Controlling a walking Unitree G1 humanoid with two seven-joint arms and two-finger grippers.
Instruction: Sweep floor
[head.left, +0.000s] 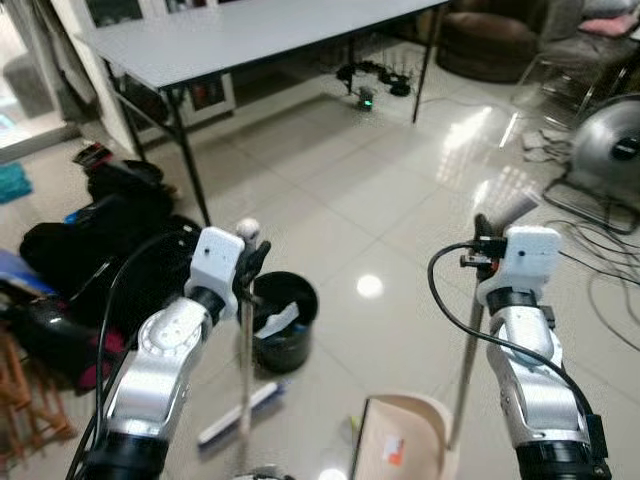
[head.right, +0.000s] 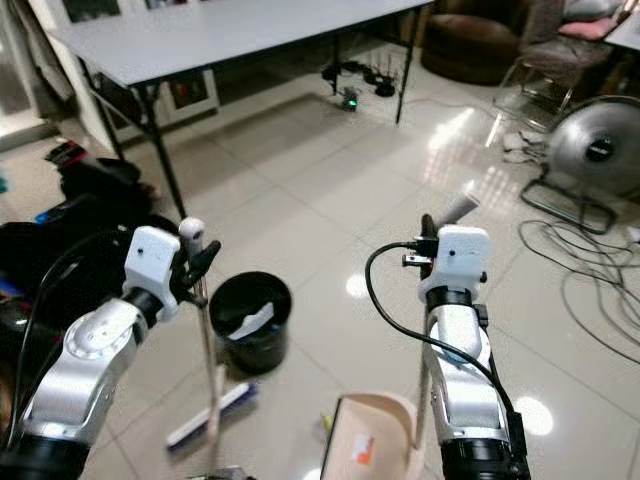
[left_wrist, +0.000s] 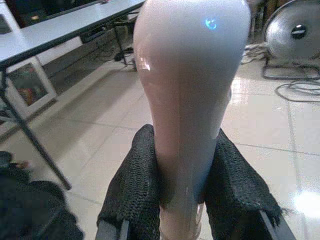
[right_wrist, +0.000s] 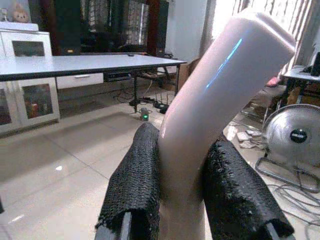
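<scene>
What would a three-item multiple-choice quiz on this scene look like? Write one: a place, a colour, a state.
1. Where does the black bin stand?
A. on the grey table
B. on the floor by the broom
C. beside the fan

2. What colour is the dustpan?
A. beige
B. blue
C. red

3. How is the left pincer?
A. open, idle
B. shut on the dustpan handle
C. shut on the broom handle

Key: 1 B, the bin sits on tiles next to the broom; 2 A, its tray looks beige; 3 C, both fingers press the broom handle.

Glossy tiled floor (head.left: 330, 215), smooth shiny plastic broom handle (left_wrist: 192, 95), coarse woven black finger pads (left_wrist: 137, 190), matt grey counter (head.left: 250, 35)
</scene>
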